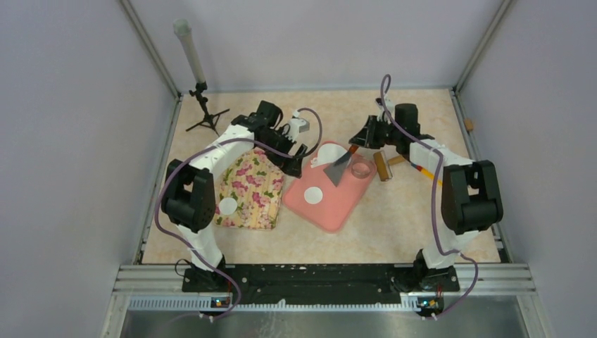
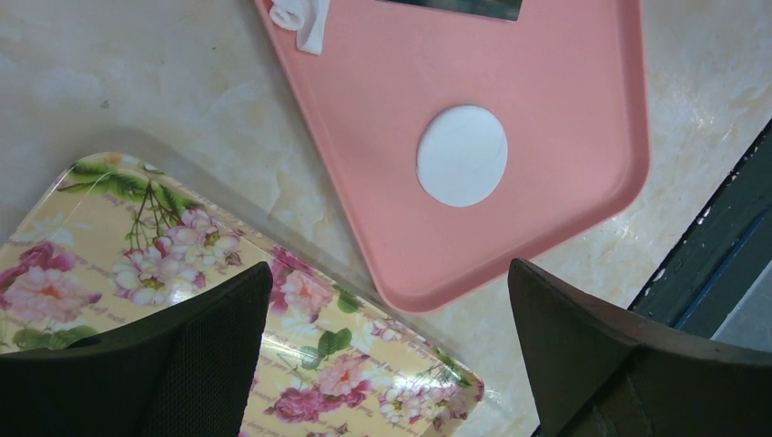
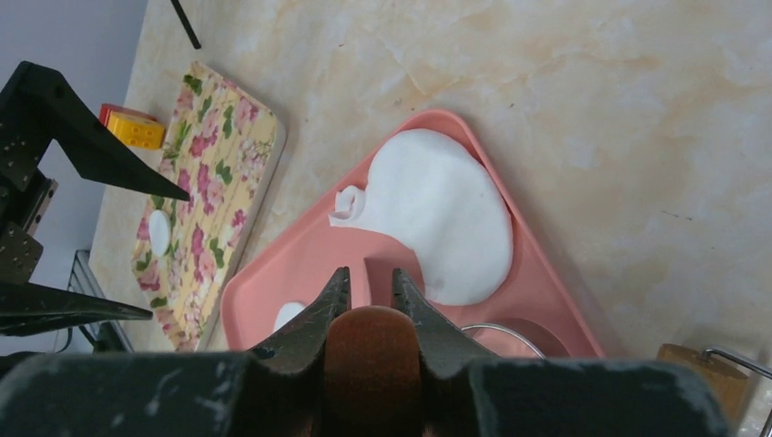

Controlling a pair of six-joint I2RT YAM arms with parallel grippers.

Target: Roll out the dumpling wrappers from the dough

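Clamped nearly shut on the scraper (image 1: 338,170) handle, right claw (image 3: 369,278) holds the blade low over the middle of the board (image 2: 564,109), its wide edge toward the near side. My left claw (image 2: 390,273) hangs wide open with nothing in it, above where the tray (image 2: 118,237) lies just beside the board's left edge. One wrapper (image 2: 462,155) lies flat in the near half of the board, clear of the rim; the other wrapper (image 1: 228,205) sits by the tray's near-left corner. The dough (image 3: 446,218), a sheet with a bite cut out and a curled scrap at one side, fills the board's far corner, and the ring (image 1: 362,167) stands by the right corner. I read the step as lifting the board's wrapper over to the tray. To do it well I'd lay the blade flat on bare board just short of the disc, then push under in one slow, shallow stroke so the edge shaves rather than ploughs; a steep angle would likely wrinkle or tear dough this thin. I'd carry it level and set it down apart from the other wrapper so they don't stick.
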